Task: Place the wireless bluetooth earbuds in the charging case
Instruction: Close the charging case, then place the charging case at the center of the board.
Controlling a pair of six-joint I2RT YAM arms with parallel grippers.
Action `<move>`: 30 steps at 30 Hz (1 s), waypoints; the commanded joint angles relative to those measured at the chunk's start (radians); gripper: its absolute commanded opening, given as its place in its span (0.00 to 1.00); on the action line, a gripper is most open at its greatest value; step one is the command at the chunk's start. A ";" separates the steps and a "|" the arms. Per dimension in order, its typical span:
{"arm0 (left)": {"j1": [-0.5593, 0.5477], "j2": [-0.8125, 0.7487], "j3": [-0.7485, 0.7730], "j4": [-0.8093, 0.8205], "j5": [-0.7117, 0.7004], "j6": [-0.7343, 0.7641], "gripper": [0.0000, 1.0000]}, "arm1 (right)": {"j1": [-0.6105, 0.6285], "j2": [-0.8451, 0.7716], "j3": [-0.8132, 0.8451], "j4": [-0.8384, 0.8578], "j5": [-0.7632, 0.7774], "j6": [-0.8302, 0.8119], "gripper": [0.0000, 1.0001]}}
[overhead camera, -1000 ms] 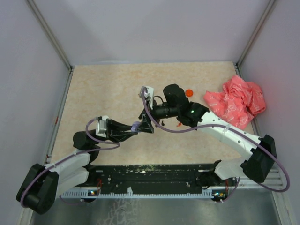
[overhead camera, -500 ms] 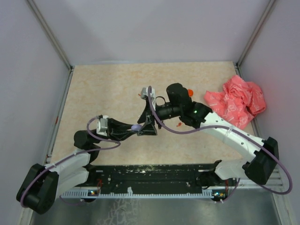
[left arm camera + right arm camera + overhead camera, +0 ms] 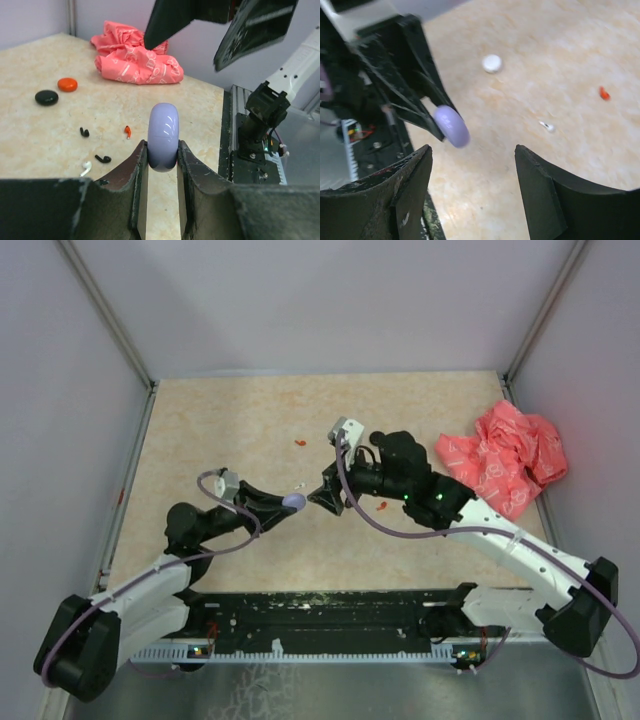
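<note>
My left gripper [image 3: 162,146] is shut on a round lilac charging case [image 3: 163,131], held on edge above the table; its lid looks closed. From the right, my open right gripper [image 3: 472,150] faces the lilac case [image 3: 451,126] and holds nothing. In the top view the left gripper [image 3: 290,504] and the right gripper [image 3: 322,499] nearly meet at the case [image 3: 294,502]. Earbuds lie loose on the table: a black earbud [image 3: 84,132], a red one [image 3: 128,131], a second black one [image 3: 103,159] and a white one [image 3: 86,167].
A crumpled pink-red bag [image 3: 505,455] lies at the right edge. An orange disc [image 3: 67,84] and a black disc [image 3: 46,97] sit near the earbuds, and a white disc [image 3: 491,63] lies further off. Grey walls enclose the table [image 3: 230,420].
The right gripper has drawn back to the right, off the case, its jaws slightly narrower. The left gripper has shifted a little, still holding the case.
</note>
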 commanded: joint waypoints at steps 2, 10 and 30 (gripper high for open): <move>0.004 -0.053 0.072 -0.318 -0.148 -0.072 0.00 | -0.011 -0.079 -0.106 0.072 0.372 0.032 0.67; -0.002 -0.028 0.077 -0.439 -0.251 -0.199 0.00 | -0.012 -0.140 -0.357 0.272 0.647 0.075 0.67; -0.294 0.645 0.347 -0.519 -0.405 -0.396 0.15 | -0.011 -0.253 -0.768 0.732 0.919 0.036 0.67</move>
